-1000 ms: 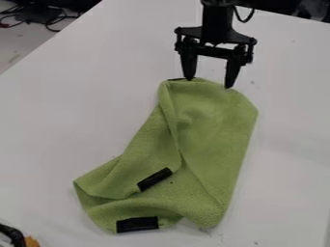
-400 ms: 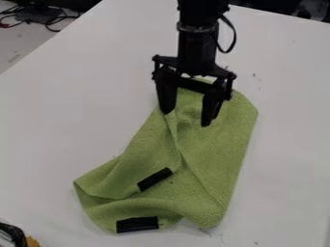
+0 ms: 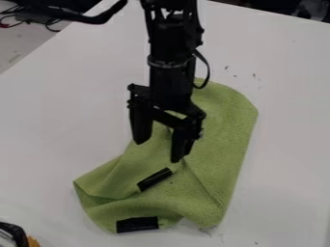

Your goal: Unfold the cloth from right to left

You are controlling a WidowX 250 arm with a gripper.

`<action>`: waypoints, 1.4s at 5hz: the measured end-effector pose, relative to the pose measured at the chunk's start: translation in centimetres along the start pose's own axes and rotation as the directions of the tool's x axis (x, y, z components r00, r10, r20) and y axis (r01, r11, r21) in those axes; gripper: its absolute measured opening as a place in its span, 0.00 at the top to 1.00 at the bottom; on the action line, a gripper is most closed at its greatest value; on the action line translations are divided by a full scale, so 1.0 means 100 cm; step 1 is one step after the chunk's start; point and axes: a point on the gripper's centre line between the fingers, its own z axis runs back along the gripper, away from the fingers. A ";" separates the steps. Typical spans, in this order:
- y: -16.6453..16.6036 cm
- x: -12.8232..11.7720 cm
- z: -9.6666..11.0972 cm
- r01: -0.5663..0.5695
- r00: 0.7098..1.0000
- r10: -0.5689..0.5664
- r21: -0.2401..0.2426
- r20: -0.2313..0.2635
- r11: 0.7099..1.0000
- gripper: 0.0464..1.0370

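My gripper (image 3: 158,152) hangs over the middle-left part of the cloth with its two fingers spread apart and nothing between them. One finger is at the cloth's left edge; the other is just above the upper black strip. The green cloth (image 3: 222,140) lies rumpled and folded over itself, wide at the upper right and bending to a corner at lower left. One black strip (image 3: 155,179) sits on its folded layer, another black strip (image 3: 137,224) at its bottom edge. The arm hides part of the cloth's upper left.
The cloth lies on a white table (image 3: 58,125). A dark object with an orange part (image 3: 32,241) stands at the lower left corner. Black cables (image 3: 29,18) lie beyond the table's edge at upper left.
The gripper has moved down and to the left, from the cloth's top edge to above its middle-left part, turning a little. The cloth has not visibly moved.
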 end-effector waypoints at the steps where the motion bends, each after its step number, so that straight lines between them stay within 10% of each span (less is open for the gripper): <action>1: 0.001 -0.004 -0.012 0.029 0.995 -0.028 0.000 0.097 1.000 0.04; 7: 0.000 0.001 -0.055 0.022 0.994 -0.029 0.067 0.110 0.998 0.08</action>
